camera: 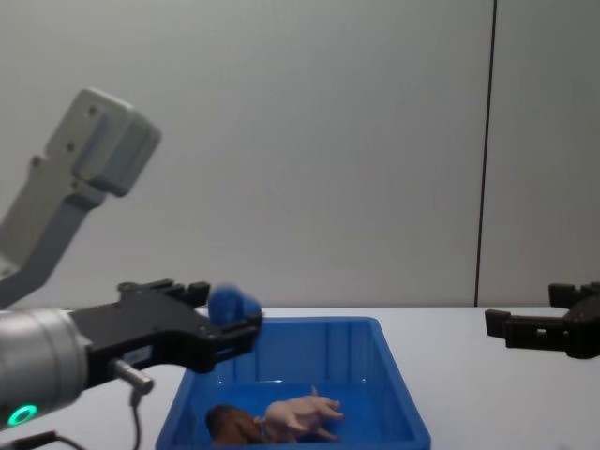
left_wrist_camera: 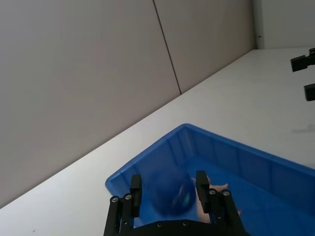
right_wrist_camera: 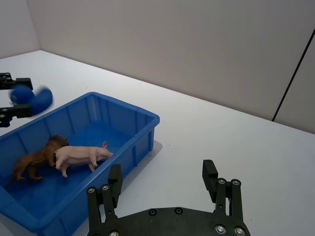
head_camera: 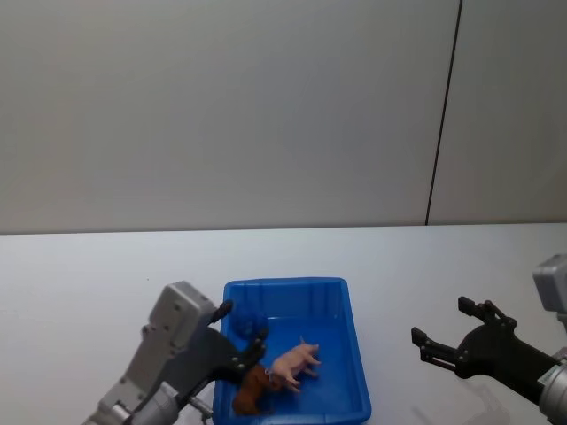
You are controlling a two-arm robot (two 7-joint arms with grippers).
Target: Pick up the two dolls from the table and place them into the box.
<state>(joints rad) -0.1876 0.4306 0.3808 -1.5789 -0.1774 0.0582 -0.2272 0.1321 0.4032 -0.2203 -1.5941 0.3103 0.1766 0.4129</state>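
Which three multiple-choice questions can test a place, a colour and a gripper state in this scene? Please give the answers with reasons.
1. Where is the pig?
A. on the table
B. inside the box
C. in the right gripper

2. What colour is the box?
A. blue
B. red
C. white

3. What is the left gripper letting go of?
A. the lion
B. nothing
C. a blue doll

Answers:
1 B: it lies against the lion on the box floor.
2 A: its walls are bright blue.
3 C: the blue doll sits between its opening fingers, above the box; the right gripper is open and empty.

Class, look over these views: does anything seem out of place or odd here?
Yes. The left gripper is letting go of a small blue doll above the box, though the task names only two dolls. The pig and lion already lie inside. The right gripper hangs open.
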